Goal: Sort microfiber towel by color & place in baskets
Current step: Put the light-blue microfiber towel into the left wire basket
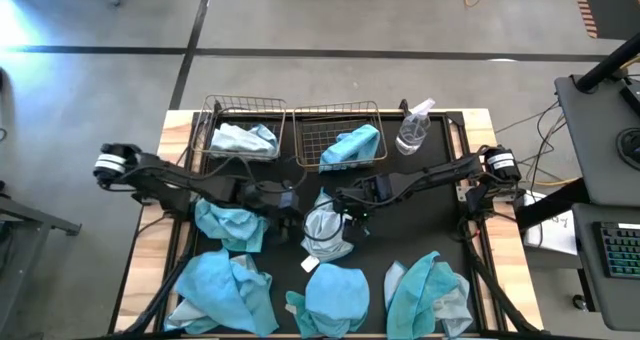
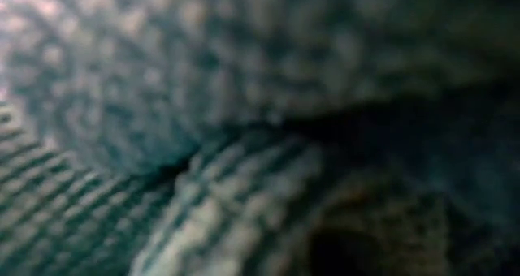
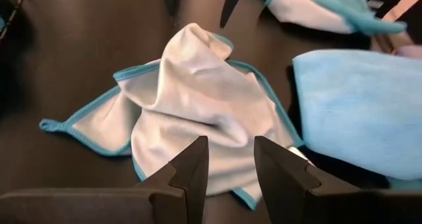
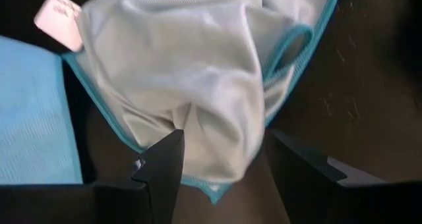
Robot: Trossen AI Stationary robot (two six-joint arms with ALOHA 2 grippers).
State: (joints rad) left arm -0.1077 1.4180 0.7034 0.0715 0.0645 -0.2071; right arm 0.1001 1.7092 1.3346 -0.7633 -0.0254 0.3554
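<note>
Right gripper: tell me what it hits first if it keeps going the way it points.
Most likely the whitish towel: the right gripper stands open with a fold of it bulging between the fingers, though contact is unclear.

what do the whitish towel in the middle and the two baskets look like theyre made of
The whitish towel looks like soft woven cloth, probably microfiber: fine ribbed texture, matte, limp folds, with a stitched turquoise edge and a loop at one corner. The baskets look like thin metal wire mesh, with an open grid and a dull brassy sheen. The exact metal cannot be told.
</note>
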